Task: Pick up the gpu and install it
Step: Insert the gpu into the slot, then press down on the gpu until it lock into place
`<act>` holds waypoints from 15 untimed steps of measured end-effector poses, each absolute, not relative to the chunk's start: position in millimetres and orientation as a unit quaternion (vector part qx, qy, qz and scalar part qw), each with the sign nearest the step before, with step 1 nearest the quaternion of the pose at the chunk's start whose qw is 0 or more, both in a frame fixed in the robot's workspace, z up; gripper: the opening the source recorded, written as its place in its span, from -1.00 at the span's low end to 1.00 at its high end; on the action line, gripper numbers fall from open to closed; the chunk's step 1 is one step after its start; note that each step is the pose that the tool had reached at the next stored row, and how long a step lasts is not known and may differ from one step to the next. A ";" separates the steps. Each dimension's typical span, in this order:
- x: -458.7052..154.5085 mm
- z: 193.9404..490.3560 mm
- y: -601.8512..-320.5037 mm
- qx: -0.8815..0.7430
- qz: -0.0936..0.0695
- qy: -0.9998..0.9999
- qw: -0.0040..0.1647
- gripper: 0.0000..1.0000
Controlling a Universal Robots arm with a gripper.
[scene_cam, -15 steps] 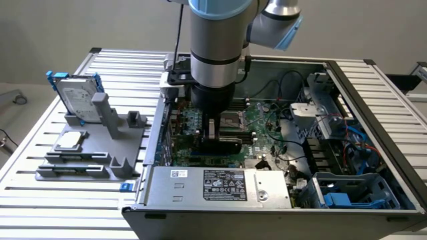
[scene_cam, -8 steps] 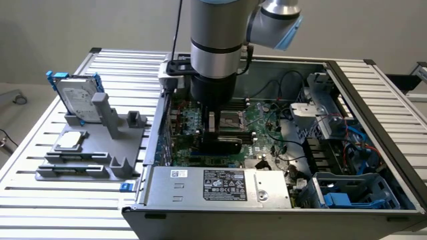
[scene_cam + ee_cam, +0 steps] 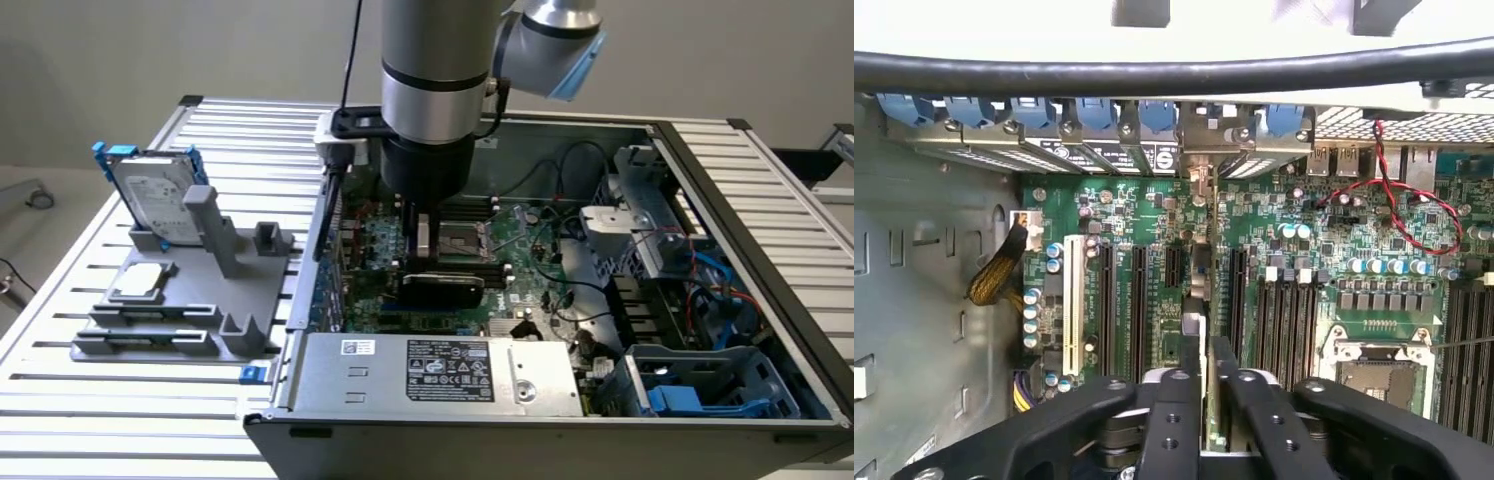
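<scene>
Inside the open computer case [image 3: 400, 428], over the motherboard [image 3: 1334, 230] slots, we see the gpu [image 3: 442, 290] standing on edge. The gripper [image 3: 1204, 385] is drawn nearly closed on its top edge, apparently pinching it. We judge it light and stiff but fragile. It is best held squarely by the bare board edge and shroud rim, not the components, since such a thin edge can slip or twist.
</scene>
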State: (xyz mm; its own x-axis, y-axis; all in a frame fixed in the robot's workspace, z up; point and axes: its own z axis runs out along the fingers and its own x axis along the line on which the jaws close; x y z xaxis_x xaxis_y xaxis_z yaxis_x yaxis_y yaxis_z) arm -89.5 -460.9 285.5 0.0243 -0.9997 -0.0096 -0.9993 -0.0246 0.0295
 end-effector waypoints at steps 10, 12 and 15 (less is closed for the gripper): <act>-89.5 285.6 -460.9 0.716 -0.014 -0.698 0.007 -0.79; -89.5 285.6 -460.9 0.716 -0.014 -0.698 0.007 -0.79; -89.5 285.6 -460.9 0.716 -0.014 -0.698 0.007 -0.79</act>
State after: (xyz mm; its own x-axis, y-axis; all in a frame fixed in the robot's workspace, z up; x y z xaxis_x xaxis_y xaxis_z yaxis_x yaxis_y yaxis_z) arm -89.5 -460.9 285.6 0.0250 -0.9996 -0.0095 -0.9992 -0.0253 0.0297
